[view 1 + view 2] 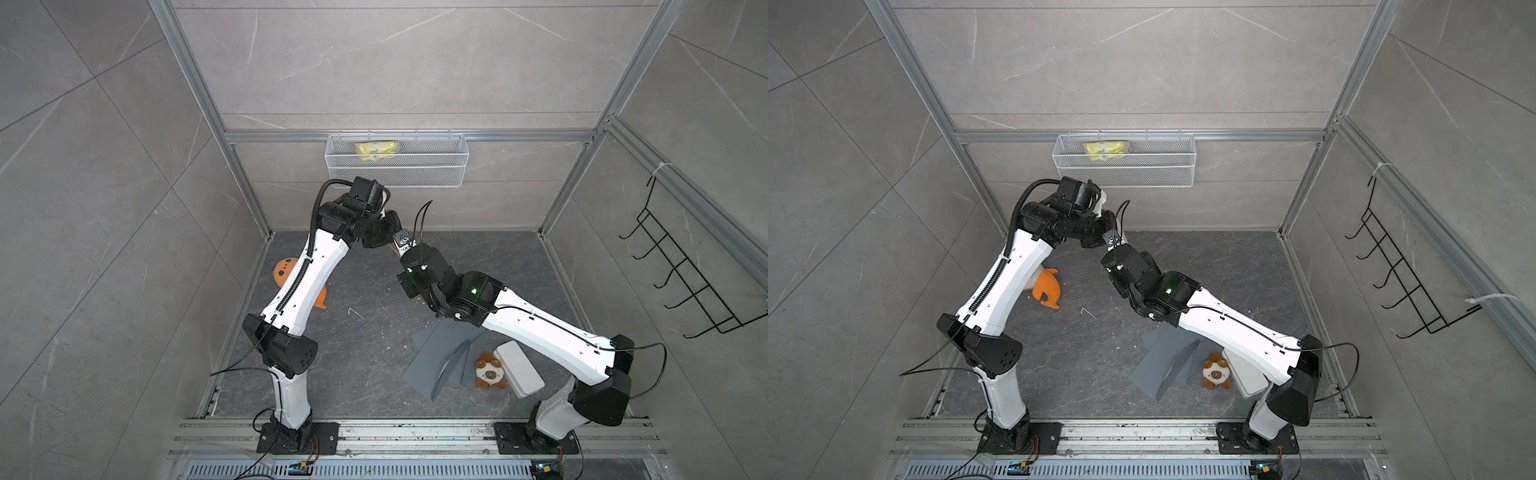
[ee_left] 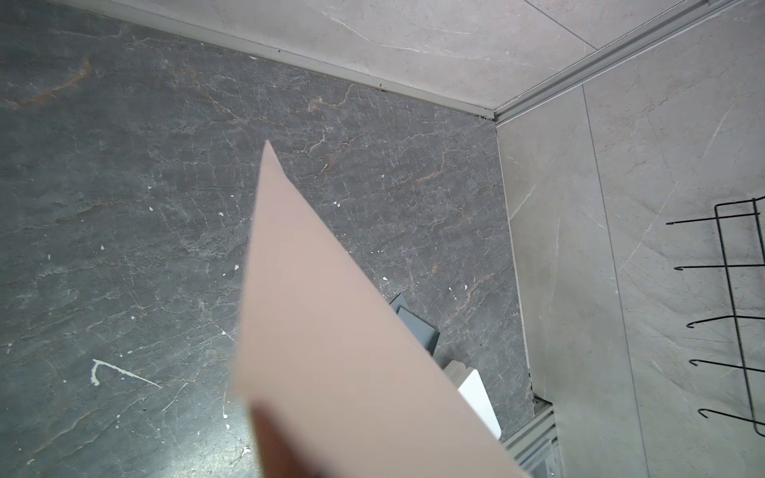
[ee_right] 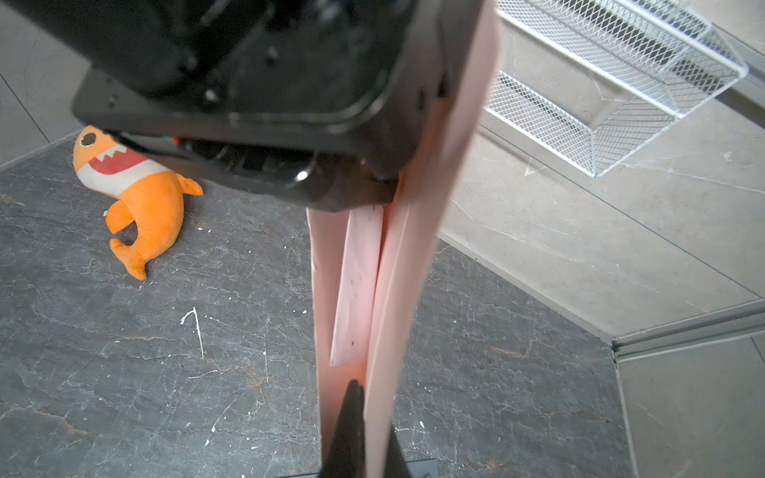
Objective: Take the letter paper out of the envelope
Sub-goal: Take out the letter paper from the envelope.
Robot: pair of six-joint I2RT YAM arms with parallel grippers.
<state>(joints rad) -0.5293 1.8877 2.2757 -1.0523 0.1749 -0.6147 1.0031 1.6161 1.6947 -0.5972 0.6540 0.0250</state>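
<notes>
A pink envelope hangs in mid-air over the table, seen edge-on in the right wrist view with its mouth spread. A paler pink letter paper sits between its walls. My right gripper is shut on one envelope wall, with one black finger inside the mouth. My left gripper comes from the opposite end, and the letter paper runs up into its shut jaws. In the left wrist view a pink sheet fills the middle and hides the fingers. In both top views the wrists meet, with a sliver of pink between them.
An orange shark plush lies at the left of the table. Grey folders, a small brown plush and a white box lie under the right arm. A wire basket hangs on the back wall, a black hook rack on the right wall.
</notes>
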